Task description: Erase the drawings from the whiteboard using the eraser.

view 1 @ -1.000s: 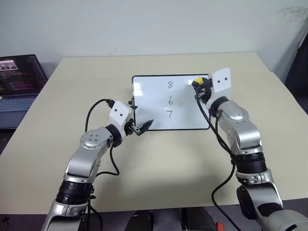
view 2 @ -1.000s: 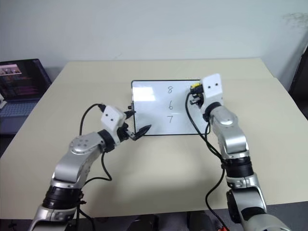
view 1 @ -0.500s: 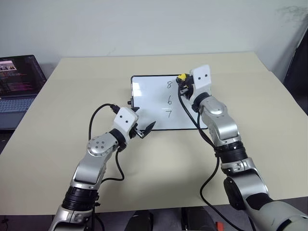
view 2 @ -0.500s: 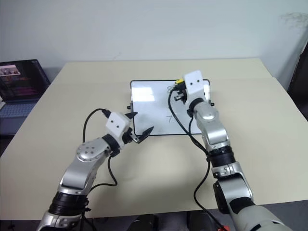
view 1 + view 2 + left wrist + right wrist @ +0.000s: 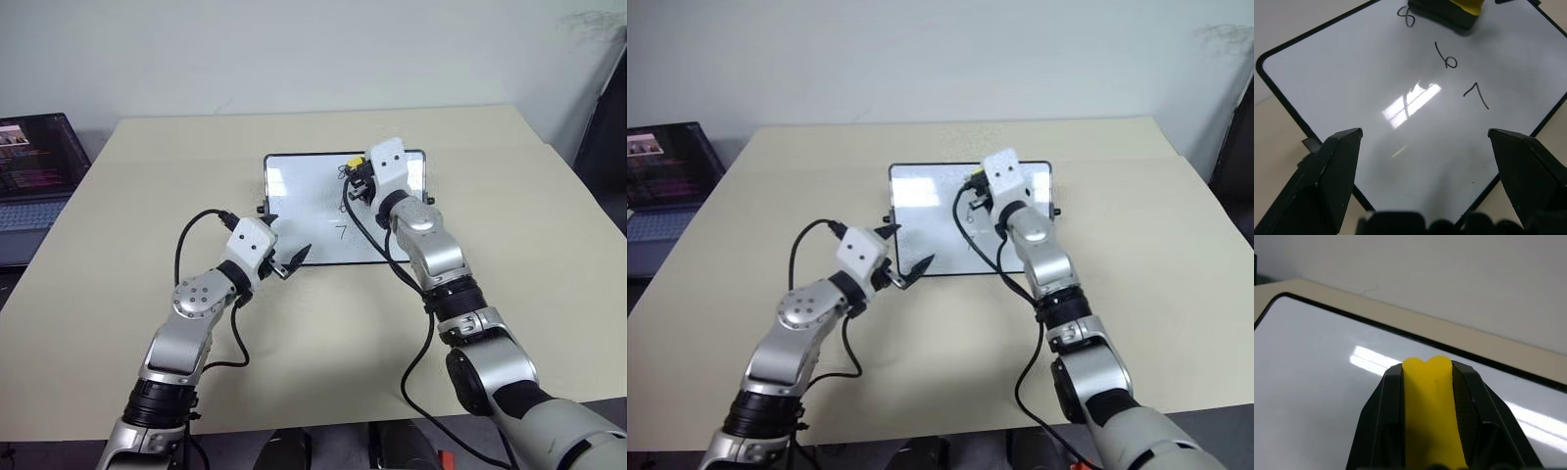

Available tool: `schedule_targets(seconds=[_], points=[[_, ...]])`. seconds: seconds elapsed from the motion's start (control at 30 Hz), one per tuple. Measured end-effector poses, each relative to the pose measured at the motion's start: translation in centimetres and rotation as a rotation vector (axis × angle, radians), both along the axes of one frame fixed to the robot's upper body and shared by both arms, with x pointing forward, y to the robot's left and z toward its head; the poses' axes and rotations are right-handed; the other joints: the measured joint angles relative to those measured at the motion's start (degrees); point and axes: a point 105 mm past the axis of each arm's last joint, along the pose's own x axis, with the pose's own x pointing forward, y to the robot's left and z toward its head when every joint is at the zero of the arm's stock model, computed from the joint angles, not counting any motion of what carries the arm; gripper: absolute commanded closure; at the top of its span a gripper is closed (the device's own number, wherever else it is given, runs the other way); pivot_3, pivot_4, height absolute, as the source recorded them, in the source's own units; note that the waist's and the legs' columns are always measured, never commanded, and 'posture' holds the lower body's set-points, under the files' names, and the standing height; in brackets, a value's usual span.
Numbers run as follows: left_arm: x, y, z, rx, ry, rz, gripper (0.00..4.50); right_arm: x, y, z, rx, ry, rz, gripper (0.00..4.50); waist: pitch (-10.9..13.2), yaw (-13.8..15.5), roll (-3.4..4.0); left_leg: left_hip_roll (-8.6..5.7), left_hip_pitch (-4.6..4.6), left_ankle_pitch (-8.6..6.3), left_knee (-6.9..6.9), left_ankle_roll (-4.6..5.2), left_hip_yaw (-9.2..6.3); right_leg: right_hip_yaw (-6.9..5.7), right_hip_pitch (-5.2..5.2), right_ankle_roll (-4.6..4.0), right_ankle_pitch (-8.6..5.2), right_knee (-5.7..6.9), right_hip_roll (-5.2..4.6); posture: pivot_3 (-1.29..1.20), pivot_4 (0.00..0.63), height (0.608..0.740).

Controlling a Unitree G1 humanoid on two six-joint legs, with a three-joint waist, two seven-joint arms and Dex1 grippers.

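The whiteboard (image 5: 294, 196) lies flat in the middle of the beige table. The drawings (image 5: 1447, 56) are an 8, a 6 and a 7 in a column; the 7 (image 5: 341, 232) shows beside my right arm. My right gripper (image 5: 353, 178) is shut on the yellow eraser (image 5: 1432, 416), which is held at the board's far edge, right beside the 8 (image 5: 1408, 17). I cannot tell whether the eraser (image 5: 1449, 9) touches the board. My left gripper (image 5: 287, 240) is open and empty over the board's near left corner, fingers (image 5: 1337, 171) spread wide.
An open laptop (image 5: 34, 162) stands off the table's left side. A dark object (image 5: 607, 137) is at the far right edge. Bare table (image 5: 509, 215) lies right of and in front of the board.
My right gripper has carried the eraser leftward along the board's far edge, from the right corner to beside the 8. The left gripper has stayed at the near left corner.
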Motion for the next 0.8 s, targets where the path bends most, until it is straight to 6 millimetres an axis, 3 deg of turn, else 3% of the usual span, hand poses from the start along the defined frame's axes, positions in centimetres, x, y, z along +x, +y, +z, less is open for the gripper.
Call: schedule_targets(seconds=[0.53, 0.8], points=[[-0.4, 0.9, 0.2, -0.004, -0.010, 0.056, 0.00, 0.0, 3.6, 0.4, 0.012, 0.022, 0.074, 3.51, 0.00, -0.12, 0.01, 0.00, 0.00, 0.00, 0.00, 0.00, -0.01, 0.02, -0.02, -0.01, 0.01, 0.01, 0.00, 0.00, 0.150, 0.740], [-0.4, 1.1, 0.2, -0.005, -0.003, 0.068, 0.00, 0.1, 3.2, 0.3, 0.001, 0.019, 0.063, 3.51, 0.00, -0.07, 0.01, 0.00, -0.02, 0.00, 0.00, 0.00, -0.01, 0.01, -0.03, -0.01, 0.01, 0.01, 0.00, 0.00, 0.150, 0.740]])
